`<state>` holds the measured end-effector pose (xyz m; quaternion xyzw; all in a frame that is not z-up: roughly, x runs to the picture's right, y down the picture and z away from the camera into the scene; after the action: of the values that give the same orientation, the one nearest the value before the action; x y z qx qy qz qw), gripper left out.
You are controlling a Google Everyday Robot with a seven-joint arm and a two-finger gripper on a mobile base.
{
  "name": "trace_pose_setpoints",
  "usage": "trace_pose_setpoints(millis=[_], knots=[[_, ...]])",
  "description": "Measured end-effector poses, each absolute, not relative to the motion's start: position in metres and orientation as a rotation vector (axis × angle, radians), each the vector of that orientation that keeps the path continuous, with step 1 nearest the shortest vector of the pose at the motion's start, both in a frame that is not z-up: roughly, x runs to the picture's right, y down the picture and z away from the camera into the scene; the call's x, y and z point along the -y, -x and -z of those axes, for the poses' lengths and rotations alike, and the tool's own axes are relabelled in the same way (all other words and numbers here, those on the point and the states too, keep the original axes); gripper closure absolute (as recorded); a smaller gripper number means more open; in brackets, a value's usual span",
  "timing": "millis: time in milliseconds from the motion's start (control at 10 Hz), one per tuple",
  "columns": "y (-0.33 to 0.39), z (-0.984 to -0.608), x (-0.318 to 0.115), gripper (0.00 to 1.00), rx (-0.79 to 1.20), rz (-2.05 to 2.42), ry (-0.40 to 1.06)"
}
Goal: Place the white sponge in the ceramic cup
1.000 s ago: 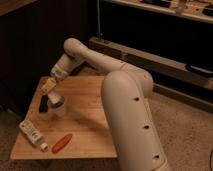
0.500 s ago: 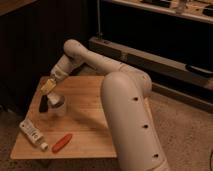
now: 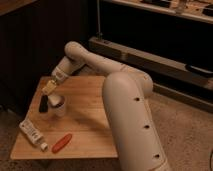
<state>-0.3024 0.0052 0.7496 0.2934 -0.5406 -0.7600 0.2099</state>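
The ceramic cup [image 3: 59,107] is small, white and upright on the left part of the wooden table [image 3: 90,120]. My gripper [image 3: 49,98] hangs at the end of the white arm, just left of and above the cup's rim and close to it. A cream block that looks like the white sponge [image 3: 48,88] shows at the gripper, above and left of the cup. A dark shape [image 3: 44,104] below it hides part of the table beside the cup. The inside of the cup is hidden.
A white printed tube [image 3: 31,133] lies near the table's front left corner. A red-orange oblong object [image 3: 62,142] lies near the front edge. My own white arm [image 3: 130,110] crosses the table's right side. Dark shelving [image 3: 150,55] stands behind.
Almost nothing has moved; the gripper stays beside the cup's rim with the cream block in the same place.
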Motion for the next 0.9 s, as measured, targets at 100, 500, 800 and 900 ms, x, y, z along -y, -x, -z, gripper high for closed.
trace_pose_setpoints(millis=[100,500,800,900], knots=[[0.3031,-0.7498,-0.0059,1.0,1.502,2.113,-0.816],[0.3044,-0.7525,-0.0089,1.0,1.498,2.109,-0.823],[0.3029,-0.7556,-0.0114,1.0,1.485,2.11,-0.827],[0.3036,-0.7563,-0.0122,1.0,1.486,2.109,-0.828]])
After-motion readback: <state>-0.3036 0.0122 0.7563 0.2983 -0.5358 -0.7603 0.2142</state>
